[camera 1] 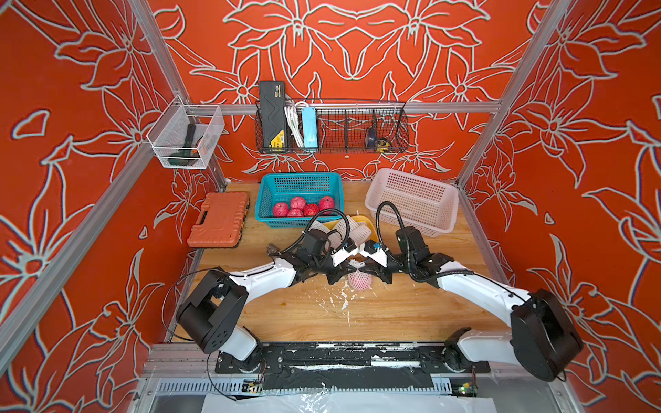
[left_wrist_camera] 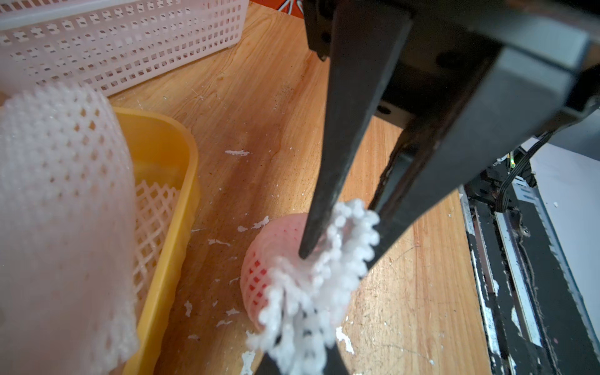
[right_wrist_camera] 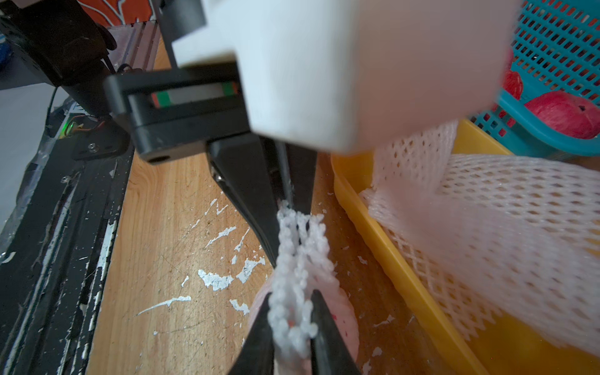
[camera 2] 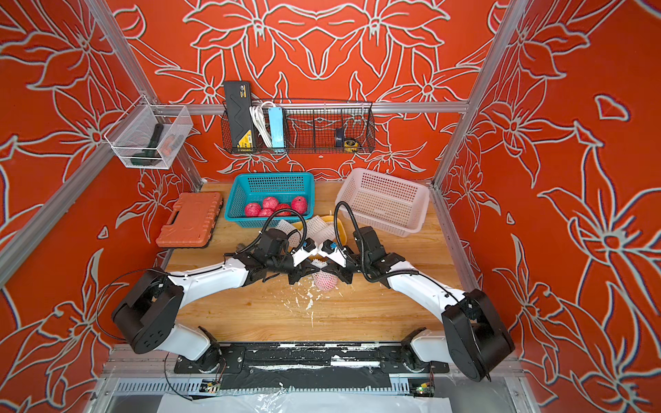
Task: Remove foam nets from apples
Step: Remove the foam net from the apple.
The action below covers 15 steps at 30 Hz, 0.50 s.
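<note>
both jaws pinched on foam net [left_wrist_camera: 328,259] rim, apple [left_wrist_camera: 256,281] below

No legible text, yellow label [camera 1: 277,141] on black case [camera 1: 272,111] too small to read

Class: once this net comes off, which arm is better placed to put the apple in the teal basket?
Left, probably. The left pincer and right pincer both pinch the white foam mesh net on the round pink apple, but the teal plastic basket stands on the left arm's side.
</note>
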### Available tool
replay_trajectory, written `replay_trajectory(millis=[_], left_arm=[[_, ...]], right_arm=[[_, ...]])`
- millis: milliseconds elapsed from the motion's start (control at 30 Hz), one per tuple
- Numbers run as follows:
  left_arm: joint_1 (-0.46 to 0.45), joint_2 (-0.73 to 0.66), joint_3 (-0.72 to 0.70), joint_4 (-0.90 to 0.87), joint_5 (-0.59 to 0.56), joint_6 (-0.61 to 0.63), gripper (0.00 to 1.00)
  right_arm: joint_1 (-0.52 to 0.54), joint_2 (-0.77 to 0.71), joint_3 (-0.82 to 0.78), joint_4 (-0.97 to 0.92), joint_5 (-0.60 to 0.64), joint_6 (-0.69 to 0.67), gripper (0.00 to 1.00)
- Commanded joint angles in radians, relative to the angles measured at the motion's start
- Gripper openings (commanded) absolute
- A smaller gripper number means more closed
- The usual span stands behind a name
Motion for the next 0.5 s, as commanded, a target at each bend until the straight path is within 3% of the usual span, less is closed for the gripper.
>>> replay_trajectory(millis=[0, 233, 267, 300, 467], left_arm=[[-0.006, -0.034, -0.001, -0.007, -0.004, 0.005, 0.07], [-0.006, -0.09, 0.002, -0.03, -0.027, 0.002, 0.08], [-0.006, -0.097, 0.006, -0.037, -0.032, 0.001, 0.08], [-0.006, -0.107, 0.013, -0.05, -0.04, 0.002, 0.09], [-0.007, -0.146, 0.034, -0.075, -0.044, -0.002, 0.25]], right_arm=[[0.0, -0.027, -0.023, -0.001, 0.018, -0.007, 0.21], [-0.001, -0.091, -0.04, 0.05, 0.044, 0.015, 0.18], [0.0, -0.099, -0.037, 0.052, 0.047, 0.022, 0.07], [0.0, -0.107, -0.033, 0.049, 0.052, 0.032, 0.02], [0.0, -0.148, -0.015, 0.028, 0.03, 0.049, 0.01]])
